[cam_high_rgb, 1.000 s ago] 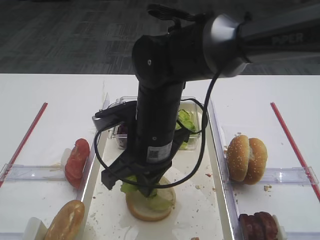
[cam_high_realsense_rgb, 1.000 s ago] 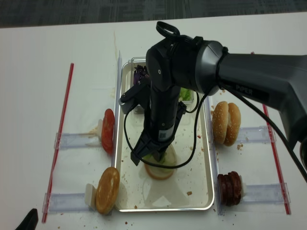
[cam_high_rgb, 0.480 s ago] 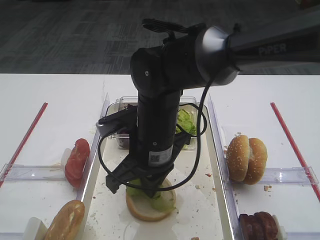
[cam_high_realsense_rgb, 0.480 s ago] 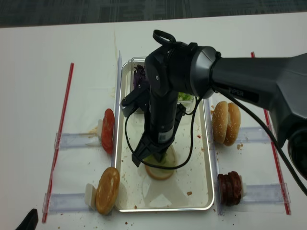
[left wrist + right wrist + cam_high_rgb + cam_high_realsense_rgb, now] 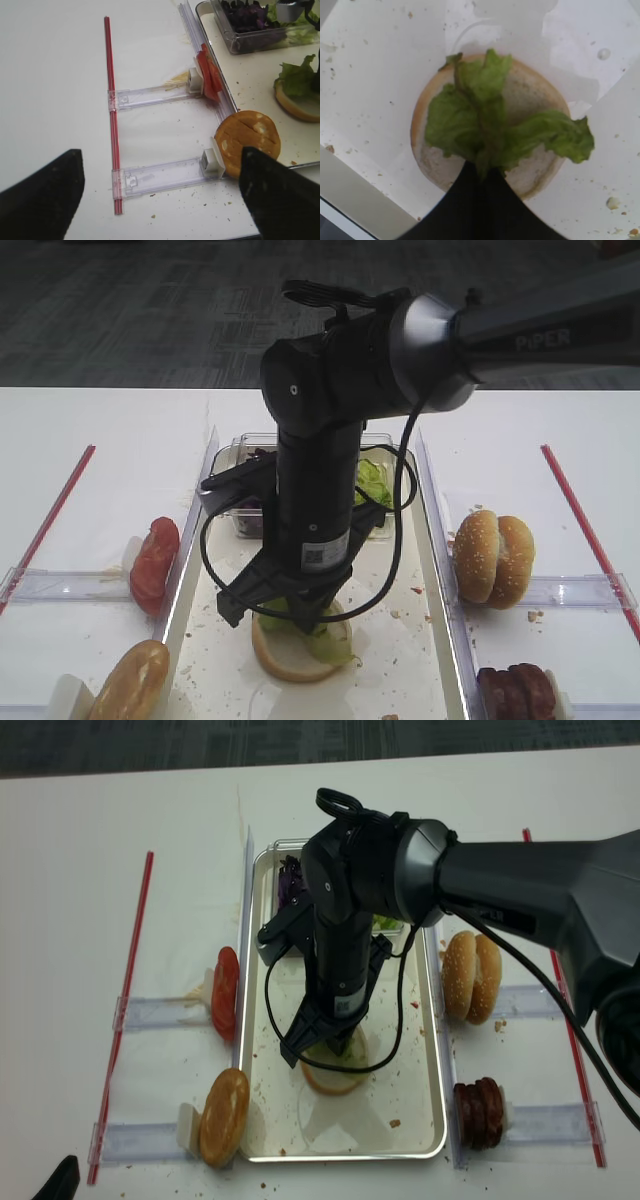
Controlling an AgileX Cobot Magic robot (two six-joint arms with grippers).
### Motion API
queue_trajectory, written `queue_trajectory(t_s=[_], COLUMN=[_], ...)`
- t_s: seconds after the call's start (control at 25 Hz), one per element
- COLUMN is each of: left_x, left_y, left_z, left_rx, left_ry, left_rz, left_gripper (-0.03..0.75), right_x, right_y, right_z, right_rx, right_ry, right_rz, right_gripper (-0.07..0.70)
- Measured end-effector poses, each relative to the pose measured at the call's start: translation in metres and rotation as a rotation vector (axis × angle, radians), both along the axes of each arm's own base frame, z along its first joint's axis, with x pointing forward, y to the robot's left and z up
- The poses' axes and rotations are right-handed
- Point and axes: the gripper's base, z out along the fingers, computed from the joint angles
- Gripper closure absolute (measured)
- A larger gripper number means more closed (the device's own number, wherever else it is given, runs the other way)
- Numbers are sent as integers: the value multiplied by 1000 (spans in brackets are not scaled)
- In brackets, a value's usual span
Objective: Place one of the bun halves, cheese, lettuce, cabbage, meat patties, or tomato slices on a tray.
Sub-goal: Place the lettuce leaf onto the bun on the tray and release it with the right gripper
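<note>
- White tabletop (image 5: 80,870) with red strips and clear holders at both sides; a cream tray (image 5: 420,1120) with a silvery rim lies in the middle.
- Lettuce (image 5: 485,125): a thin, ruffled leaf, judged very light, limp and easily torn; best taken by its stem end, as here.
- Right gripper (image 5: 482,172): jaws clenched on the leaf's stem end, pointing down over the tray.
- Position: the leaf spreads ahead of the fingertips across the pale cut face of a bun half (image 5: 530,90) lying on the tray; whether it rests fully on the bread cannot be told.
- Left gripper (image 5: 160,195): jaws apart, holding nothing, above the table's left side towards the front.
</note>
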Motion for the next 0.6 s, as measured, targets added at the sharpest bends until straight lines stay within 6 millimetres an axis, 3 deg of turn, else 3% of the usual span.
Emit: queue_trajectory(t_s=[0.32, 0.6], left_x=[0, 0], left_y=[0, 0], left_z=[0, 0], left_rx=[0, 0], left_ry=[0, 0], left_rz=[0, 0], left_gripper=[101, 101], right_x=[0, 0], right_y=[0, 0], right_z=[0, 0], right_rx=[-1, -1], right_ry=[2, 1], right_rz=[0, 7], right_gripper=[572, 449])
